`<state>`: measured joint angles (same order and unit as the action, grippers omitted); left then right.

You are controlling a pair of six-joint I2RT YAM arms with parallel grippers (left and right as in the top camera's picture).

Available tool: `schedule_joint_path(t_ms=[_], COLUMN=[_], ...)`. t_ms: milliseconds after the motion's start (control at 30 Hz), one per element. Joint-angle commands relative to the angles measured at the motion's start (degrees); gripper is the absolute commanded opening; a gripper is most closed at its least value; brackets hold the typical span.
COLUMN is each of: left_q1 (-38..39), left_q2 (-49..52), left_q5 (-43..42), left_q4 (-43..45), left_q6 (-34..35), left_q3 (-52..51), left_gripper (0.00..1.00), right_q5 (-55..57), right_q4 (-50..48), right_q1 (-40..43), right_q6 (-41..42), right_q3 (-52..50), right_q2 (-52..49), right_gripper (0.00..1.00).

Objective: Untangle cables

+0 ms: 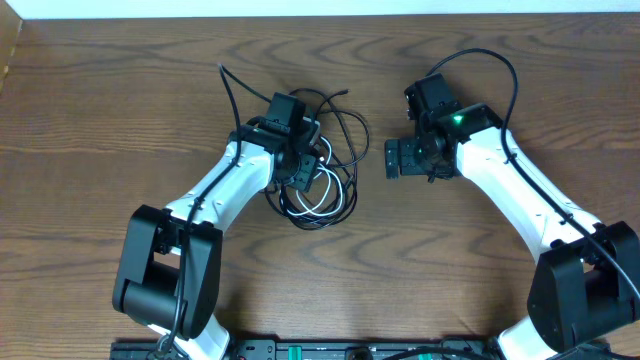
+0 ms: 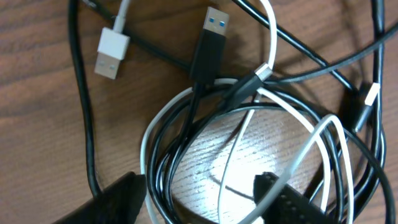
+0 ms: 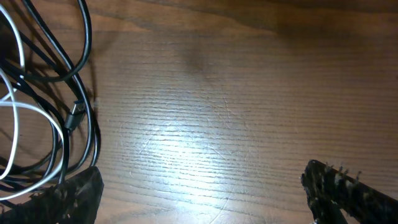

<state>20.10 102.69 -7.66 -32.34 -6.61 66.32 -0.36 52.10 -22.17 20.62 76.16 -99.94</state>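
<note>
1. Tangled thin black and white cables (image 1: 330, 195) lie centre-left of the overhead frame on the brown wooden table (image 1: 100, 100).
2. The left gripper (image 2: 199, 186), fingers apart, straddles the coil.
3. The right gripper (image 3: 199, 186), fingers apart, holds nothing just right of the tangle.

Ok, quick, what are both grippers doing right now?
Left gripper: open, straddling the cables, holding nothing.
Right gripper: open over the table, holding nothing.

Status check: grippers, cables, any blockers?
Left gripper open, over the cables. Right gripper open, over the table beside them. Black and white loops tangled, none gripped. Nothing in the way.
</note>
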Motion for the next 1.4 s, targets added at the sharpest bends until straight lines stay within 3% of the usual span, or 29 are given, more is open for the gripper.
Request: schedule_joint_path(t_ms=[0,67,367,667,1067,1367], left_q1=[0.7,1.2,1.8,-0.2,-4.7,-4.7], left_q2=[0.0,0.0,-3.2,-18.4,-32.2,-33.9], left_q5=[0.8,0.8,0.1,-11.9,-19.2,-19.4], left_q4=[0.3,0.3,-1.6,-1.5,14.1,27.8], left_q6=[-1.5,-1.5,3.3,16.2,33.2,39.5], left_q3=[-0.5,-0.5,1.9,13.7,14.1,14.1], left_gripper=[0.26,0.08,0.07,0.08,0.07,0.08], right_q5=[0.7,0.7,0.7,-2.9,-31.7,-32.3], right_q4=[0.0,0.0,0.2,-0.6,-12.5,-13.9], right_q1=[0.2,0.2,0.2,1.1,1.6,-1.6], right_q6=[0.6,0.6,0.5,0.6,-5.0,-9.2], right_q3=[-0.2,-0.2,-0.2,-0.2,-0.2,-0.2], right_q2=[-0.5,-0.5,-0.5,-0.5,-0.5,-0.5], right_gripper=[0.99,0.99,0.99,0.99,0.99,0.99])
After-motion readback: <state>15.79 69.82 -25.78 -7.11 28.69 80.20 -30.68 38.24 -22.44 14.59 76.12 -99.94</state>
